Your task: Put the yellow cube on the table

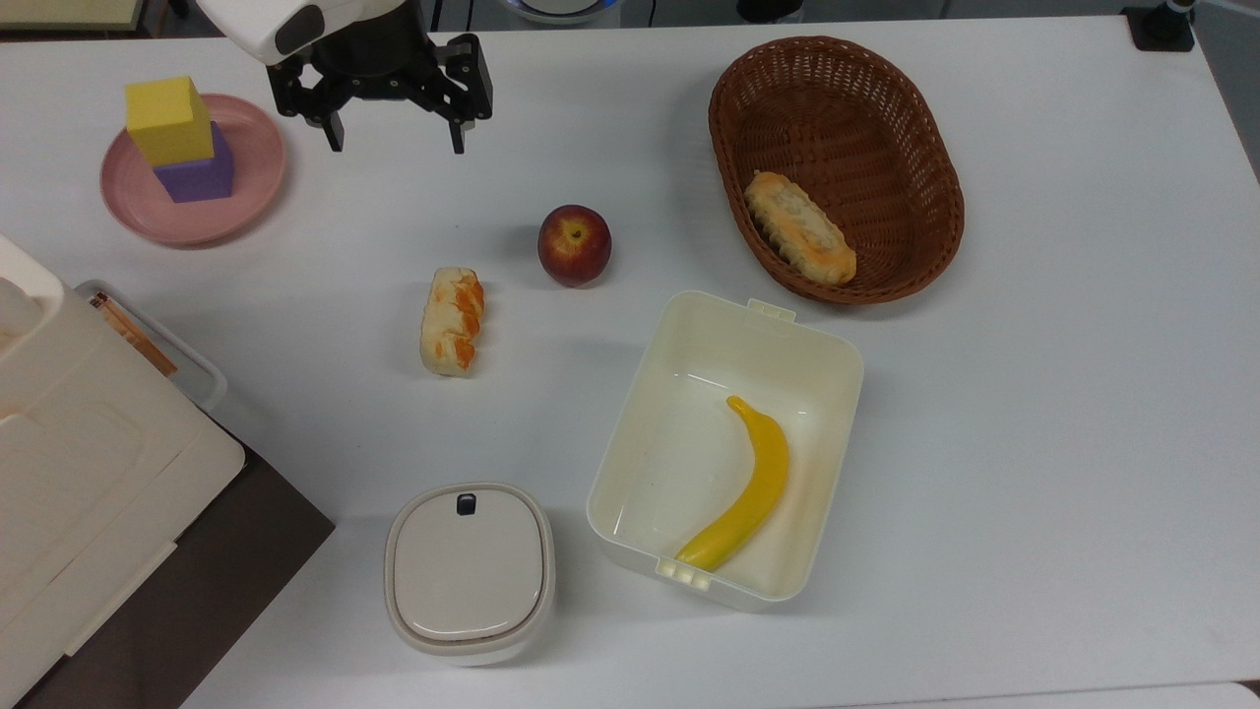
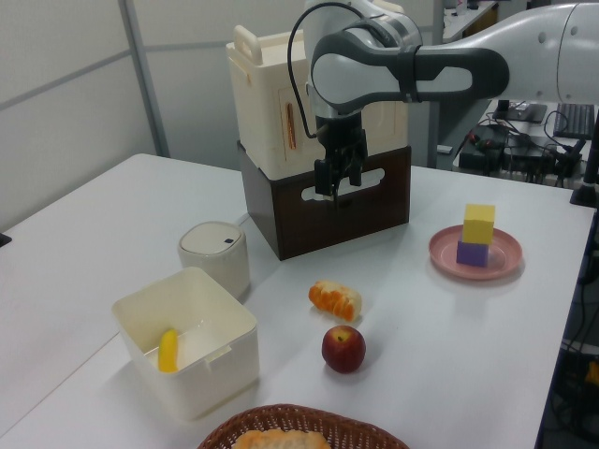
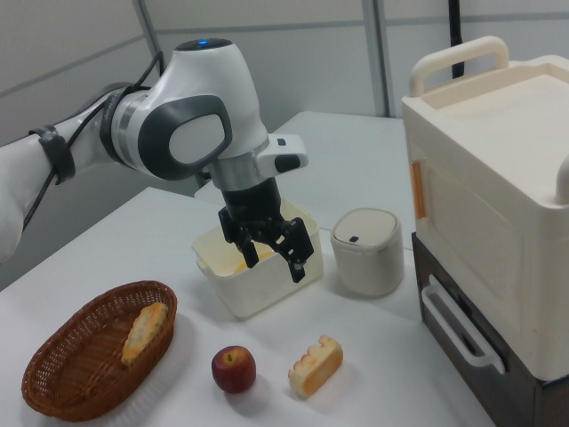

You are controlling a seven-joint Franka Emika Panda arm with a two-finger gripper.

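The yellow cube stands on a purple cube, and both rest on a round pink plate at the top view's upper left. In the left view the yellow cube is at the right on the plate. My gripper hangs open and holds nothing, to the right of the plate in the top view and well above the white table. The gripper hovers in front of the brown box in the left view, and the gripper is spread above the table in the right view.
An apple and a bread piece lie mid-table. A wicker basket holds a pastry. A cream tub holds a banana. A lidded pot stands near a tall cream-and-brown box.
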